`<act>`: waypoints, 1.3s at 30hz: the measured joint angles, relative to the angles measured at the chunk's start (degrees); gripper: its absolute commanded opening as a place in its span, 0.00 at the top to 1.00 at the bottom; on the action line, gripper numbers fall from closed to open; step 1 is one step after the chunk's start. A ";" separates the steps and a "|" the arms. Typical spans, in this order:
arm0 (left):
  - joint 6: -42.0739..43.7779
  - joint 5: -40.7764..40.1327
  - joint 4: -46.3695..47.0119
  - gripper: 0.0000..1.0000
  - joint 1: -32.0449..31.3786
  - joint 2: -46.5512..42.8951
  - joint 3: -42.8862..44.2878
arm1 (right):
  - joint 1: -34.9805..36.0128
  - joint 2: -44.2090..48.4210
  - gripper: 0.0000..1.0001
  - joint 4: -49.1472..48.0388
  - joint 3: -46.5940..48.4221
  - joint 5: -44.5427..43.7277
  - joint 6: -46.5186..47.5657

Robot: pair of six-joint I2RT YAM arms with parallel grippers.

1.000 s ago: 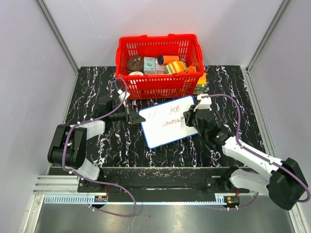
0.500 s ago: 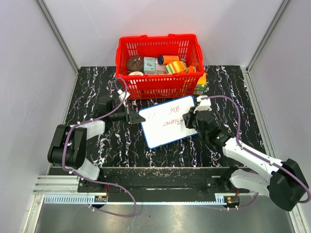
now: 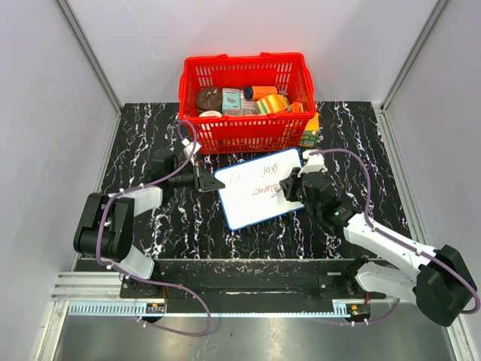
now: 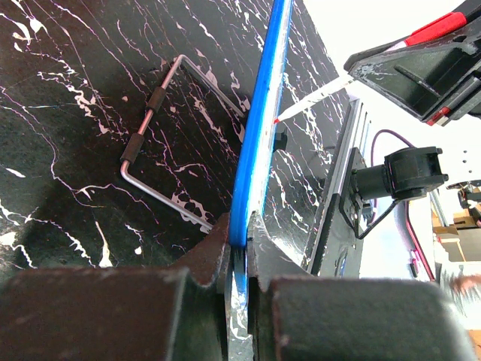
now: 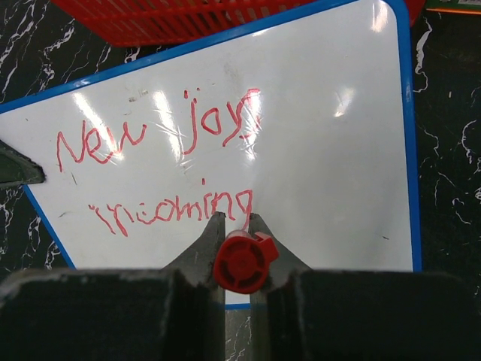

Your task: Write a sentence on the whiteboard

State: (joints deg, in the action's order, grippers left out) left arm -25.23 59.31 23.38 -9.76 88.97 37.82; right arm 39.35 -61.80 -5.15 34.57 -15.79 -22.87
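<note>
The whiteboard [image 3: 255, 203], white with a blue rim, lies tilted on the black marble table in front of the red basket. The sentence [image 5: 173, 165] in red marker reads "New joys" over "incoming". My left gripper [image 3: 204, 180] is shut on the board's left blue edge [image 4: 255, 150]. My right gripper [image 3: 289, 188] is shut on a red marker [image 5: 242, 259], seen end-on, its tip on the board at the tail of the last "g". In the left wrist view the marker tip [image 4: 312, 98] touches the board's far face.
The red basket [image 3: 244, 135] full of small items stands behind the board. A box [image 3: 310, 129] sits at the basket's right. A wire stand [image 4: 173, 143] lies on the table under the board's back. Grey walls enclose the table.
My right gripper has shifted slightly down along the second line with the marker. The left gripper and board have stayed put.
</note>
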 measured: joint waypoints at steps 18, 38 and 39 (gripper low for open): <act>0.02 0.02 0.04 1.00 -0.02 0.00 0.00 | -0.02 9.09 1.00 0.76 -0.22 2.21 -3.78; 5.46 -9.44 -2.05 0.05 -1.68 -6.58 -2.97 | -0.04 17.97 1.00 5.14 -0.09 1.79 -4.20; 5.53 -10.36 -2.21 0.01 -1.97 -7.63 -3.17 | -0.04 18.27 1.00 5.51 -0.09 1.84 -4.26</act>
State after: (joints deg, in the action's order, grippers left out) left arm -19.70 48.95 21.17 -11.73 81.34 34.65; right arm 39.31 -43.53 0.36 34.48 -13.96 -27.14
